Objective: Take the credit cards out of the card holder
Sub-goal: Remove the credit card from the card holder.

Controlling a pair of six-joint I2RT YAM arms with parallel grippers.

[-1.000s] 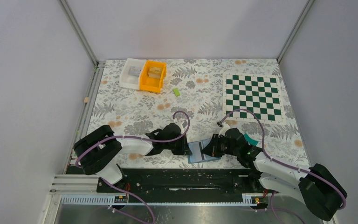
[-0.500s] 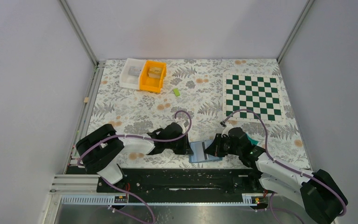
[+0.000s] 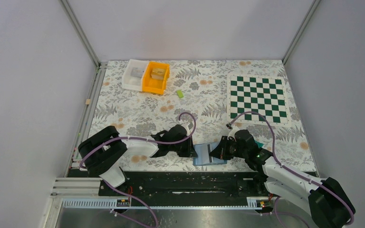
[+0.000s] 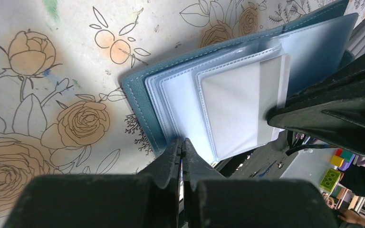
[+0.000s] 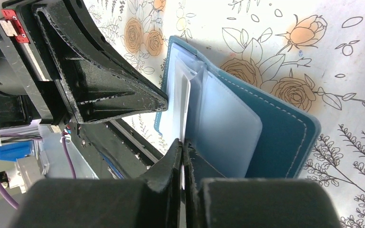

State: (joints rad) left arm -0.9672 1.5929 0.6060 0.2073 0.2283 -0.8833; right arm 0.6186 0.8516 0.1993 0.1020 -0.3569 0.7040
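The holder [image 3: 203,155], a blue wallet, lies open on the table [image 3: 138,111] near its front edge, between my two grippers, with its clear sleeves [image 4: 180,104] fanned out. My left gripper [image 4: 181,142] is closed tight, tips meeting at the near edge of the sleeves; whether one is truly nipped between them I can't quite make out. My right gripper [image 5: 182,142] is closed on the thin edge of a pale card [image 4: 235,107] sitting in the top sleeve.
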